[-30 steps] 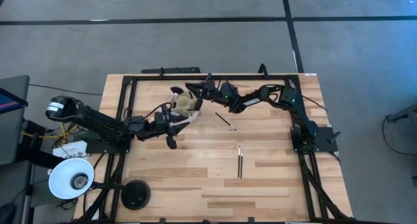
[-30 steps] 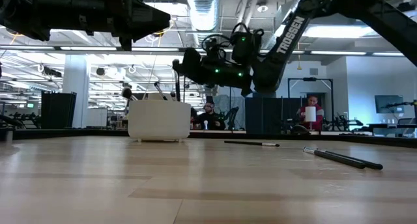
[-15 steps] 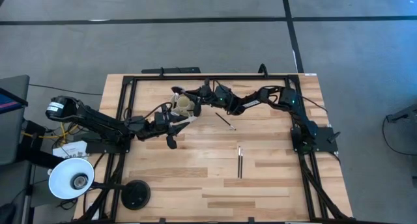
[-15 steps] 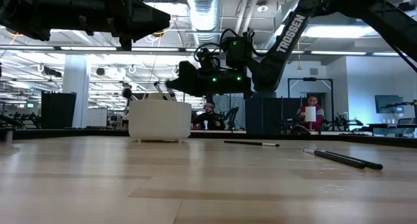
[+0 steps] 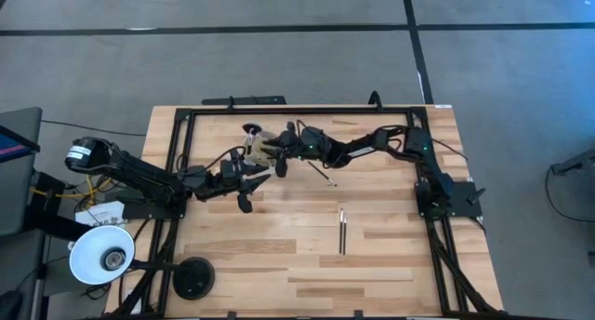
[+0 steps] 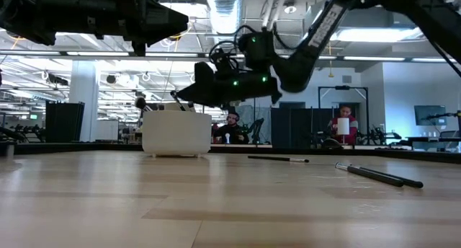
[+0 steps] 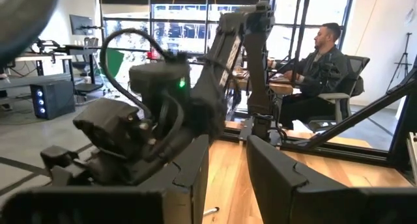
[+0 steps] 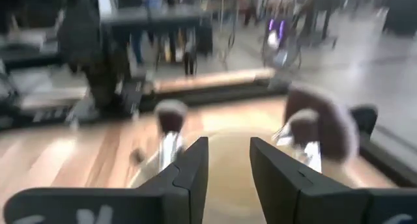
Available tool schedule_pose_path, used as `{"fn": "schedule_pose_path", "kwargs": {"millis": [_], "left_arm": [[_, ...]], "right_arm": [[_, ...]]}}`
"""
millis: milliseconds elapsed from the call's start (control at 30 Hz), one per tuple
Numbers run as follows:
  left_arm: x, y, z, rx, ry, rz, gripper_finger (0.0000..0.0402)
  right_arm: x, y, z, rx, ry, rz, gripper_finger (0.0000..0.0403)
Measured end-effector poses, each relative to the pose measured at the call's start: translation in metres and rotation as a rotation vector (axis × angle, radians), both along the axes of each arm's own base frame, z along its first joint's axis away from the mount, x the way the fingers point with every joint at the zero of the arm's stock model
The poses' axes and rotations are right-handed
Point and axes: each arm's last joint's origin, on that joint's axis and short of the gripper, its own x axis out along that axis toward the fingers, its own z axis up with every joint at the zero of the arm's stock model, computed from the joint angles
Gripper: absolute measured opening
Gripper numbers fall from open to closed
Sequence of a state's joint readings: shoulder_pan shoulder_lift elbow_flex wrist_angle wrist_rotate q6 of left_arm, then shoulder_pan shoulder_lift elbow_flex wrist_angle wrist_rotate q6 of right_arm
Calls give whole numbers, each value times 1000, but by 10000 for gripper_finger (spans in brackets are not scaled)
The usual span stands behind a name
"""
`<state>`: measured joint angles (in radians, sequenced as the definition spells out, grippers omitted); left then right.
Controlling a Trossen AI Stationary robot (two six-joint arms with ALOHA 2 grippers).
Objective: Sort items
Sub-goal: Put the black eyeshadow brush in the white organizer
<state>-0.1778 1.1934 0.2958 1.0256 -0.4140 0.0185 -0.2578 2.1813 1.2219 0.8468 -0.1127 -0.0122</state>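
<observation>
Right claw (image 5: 279, 155) poised over cream cup (image 6: 176, 133), fingers parted, nothing pinched. Risk: could have snagged standing brushes (image 8: 171, 120) on retreat, tipping cup.

Three dark brushes (image 5: 341, 232) flat on wood, one apart (image 5: 322, 174); fluffy-headed ones (image 8: 311, 129) upright in cup.

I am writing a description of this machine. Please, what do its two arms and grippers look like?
Both arms are dark, almost black, built of jointed segments with black cables looping along them. The right arm carries white lettering and small green lights near its wrist. Each gripper, left and right, ends in two flat, dark, blocky fingers. The left arm has a white round label at its elbow.
</observation>
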Motion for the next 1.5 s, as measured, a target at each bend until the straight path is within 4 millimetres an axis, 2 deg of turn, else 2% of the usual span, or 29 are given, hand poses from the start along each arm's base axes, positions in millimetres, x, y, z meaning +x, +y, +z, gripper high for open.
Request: {"fn": "schedule_pose_path", "kwargs": {"millis": [133, 267, 400, 533, 633, 700, 800, 933, 1100, 1167, 1333, 1500], "left_arm": [[0, -3, 0, 0, 0, -14, 102], [-1, -4, 0, 0, -1, -18, 102], [-1, -4, 0, 0, -1, -18, 102], [-1, -4, 0, 0, -2, -18, 102], [-1, -4, 0, -1, -4, -18, 102], [-1, -4, 0, -1, -4, -18, 102], [-1, -4, 0, -1, -4, -18, 102], [-1, -4, 0, -18, -8, -23, 102], [-1, -4, 1, -24, -12, -24, 102], [-1, -4, 1, -24, -13, -24, 102], [-1, -4, 1, -24, -13, -24, 102], [-1, -4, 1, -24, -13, -24, 102]], "right_arm": [[-7, 19, 25, -10, 161, 42, 114], [-26, 36, 60, 18, 303, 69, 118], [-54, 54, 105, -25, 383, 4, 115], [-92, 80, 150, -103, 441, -59, 110], [-118, 101, 165, -117, 448, -50, 105], [-132, 114, 158, -113, 425, -13, 101], [-152, 126, 126, -85, 427, -9, 91], [-176, 124, 74, -28, 364, -132, 79], [-197, 118, 21, 24, 327, -161, 76], [-203, 118, 6, 19, 328, -162, 79], [-204, 115, -14, 27, 307, -173, 92], [-203, 112, -41, 37, 408, -254, 111]]}}
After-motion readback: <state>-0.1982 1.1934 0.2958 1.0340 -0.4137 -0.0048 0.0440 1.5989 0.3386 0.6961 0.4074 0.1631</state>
